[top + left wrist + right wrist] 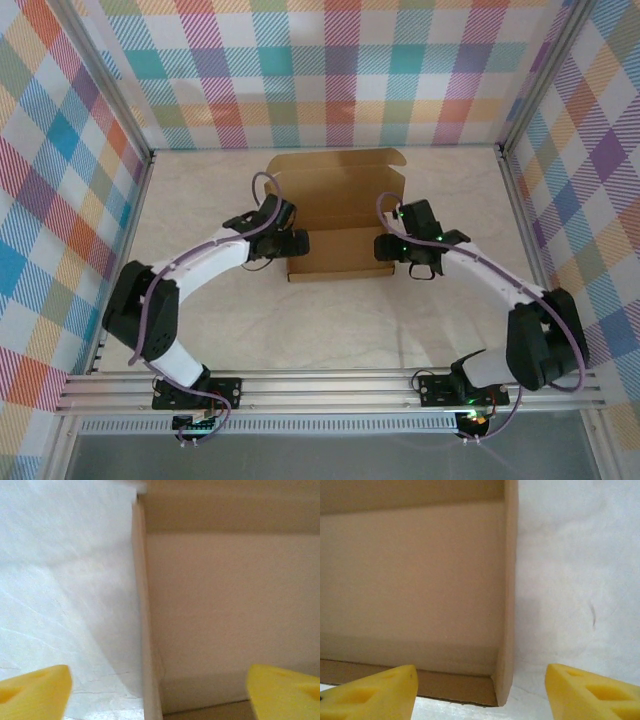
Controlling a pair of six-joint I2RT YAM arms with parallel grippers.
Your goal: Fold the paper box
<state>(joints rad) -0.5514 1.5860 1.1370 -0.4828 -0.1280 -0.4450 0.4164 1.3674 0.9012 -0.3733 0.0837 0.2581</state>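
The paper box is plain brown cardboard standing at the table's middle, its lid flap raised at the back. My left gripper is at the box's left end and my right gripper at its right end. In the left wrist view the gripper is open, its yellow fingertips wide apart, straddling the box's left side wall without touching it. In the right wrist view the gripper is also open, with the right side wall standing between its fingertips, and the box's inside on the left.
A white cloth covers the table around the box. Plaid walls close in the left, back and right. An aluminium rail carrying both arm bases runs along the near edge.
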